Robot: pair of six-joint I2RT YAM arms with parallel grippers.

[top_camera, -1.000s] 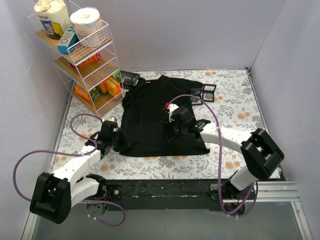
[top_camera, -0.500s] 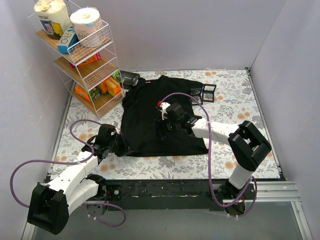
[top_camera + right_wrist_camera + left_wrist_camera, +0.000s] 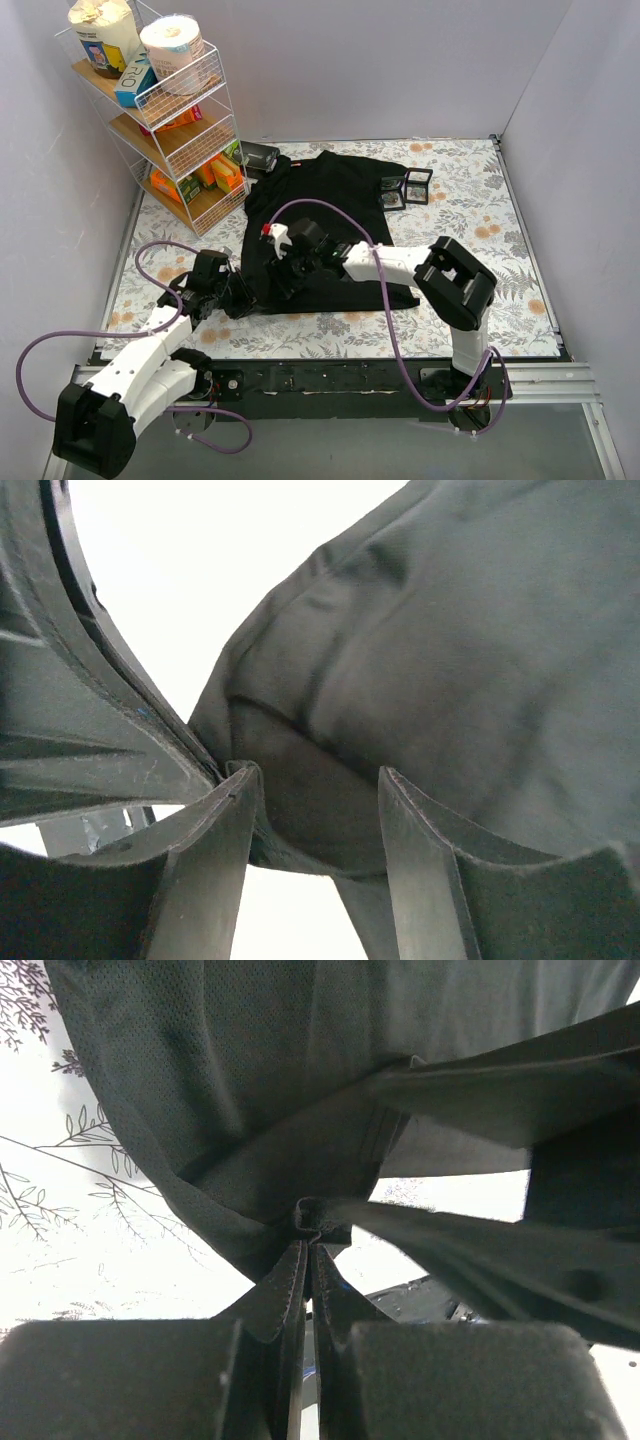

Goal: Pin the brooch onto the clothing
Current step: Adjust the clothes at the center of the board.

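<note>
Clothing lies mid-frame on the floral worktop; left end effector clenches its lower-left hem corner, right end effector stands spread astride a fold just beside it, seemingly not gripping.

no legible text, shelf packaging print too small

We're inside a robot lab's test cell: plain pale walls box in a table under a floral cloth, robot arms are bolted to a metal rail, purple cables loop loose, and a wire rack of grocery props fills the corner.
</note>
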